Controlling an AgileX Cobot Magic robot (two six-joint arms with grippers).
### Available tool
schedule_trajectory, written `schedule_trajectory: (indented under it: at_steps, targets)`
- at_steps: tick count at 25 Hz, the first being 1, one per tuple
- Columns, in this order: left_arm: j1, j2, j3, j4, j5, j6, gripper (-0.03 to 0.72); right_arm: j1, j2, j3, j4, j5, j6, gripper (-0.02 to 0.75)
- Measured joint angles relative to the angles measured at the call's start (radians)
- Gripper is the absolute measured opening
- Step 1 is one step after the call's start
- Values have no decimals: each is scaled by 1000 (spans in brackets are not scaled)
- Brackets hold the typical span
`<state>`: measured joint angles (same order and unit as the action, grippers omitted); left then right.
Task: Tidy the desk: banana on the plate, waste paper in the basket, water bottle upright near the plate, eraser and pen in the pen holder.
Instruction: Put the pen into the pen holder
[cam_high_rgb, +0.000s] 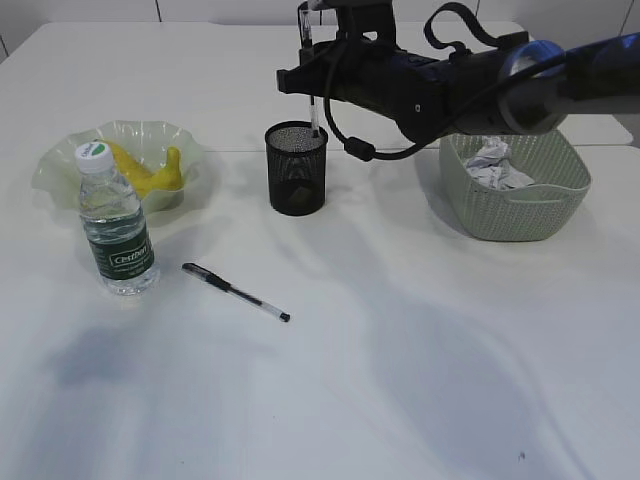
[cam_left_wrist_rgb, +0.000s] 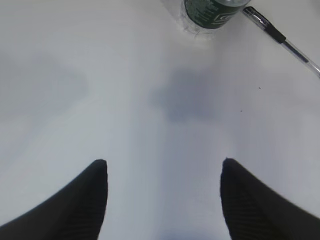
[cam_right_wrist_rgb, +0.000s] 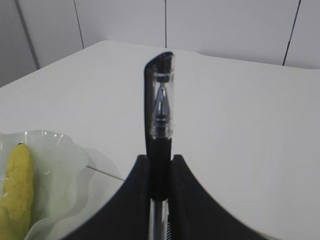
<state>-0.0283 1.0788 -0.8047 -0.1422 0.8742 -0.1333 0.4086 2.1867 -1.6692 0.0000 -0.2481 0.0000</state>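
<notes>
My right gripper (cam_high_rgb: 305, 78) (cam_right_wrist_rgb: 160, 159) is shut on a black-capped pen (cam_right_wrist_rgb: 160, 105), holding it upright with its lower end (cam_high_rgb: 314, 115) at the mouth of the black mesh pen holder (cam_high_rgb: 296, 170). A second pen (cam_high_rgb: 236, 292) (cam_left_wrist_rgb: 282, 39) lies flat on the table. The banana (cam_high_rgb: 150, 175) (cam_right_wrist_rgb: 17, 190) lies on the pale green plate (cam_high_rgb: 60, 160). The water bottle (cam_high_rgb: 116, 225) (cam_left_wrist_rgb: 212, 12) stands upright just in front of the plate. Waste paper (cam_high_rgb: 497, 165) sits in the basket (cam_high_rgb: 520, 215). My left gripper (cam_left_wrist_rgb: 164, 167) hangs open over bare table. The eraser is hidden.
The right arm (cam_high_rgb: 480, 80) stretches across the back from the right, above the basket's rim. The table (cam_high_rgb: 400, 380) is white, with soft shadows at the lower left.
</notes>
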Motion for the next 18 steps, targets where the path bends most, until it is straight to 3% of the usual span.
schedule_trajectory:
  at_steps: [18]
  targets:
    - [0, 0, 0, 0, -27, 0, 496, -23, 68, -69, -20, -63, 51, 45]
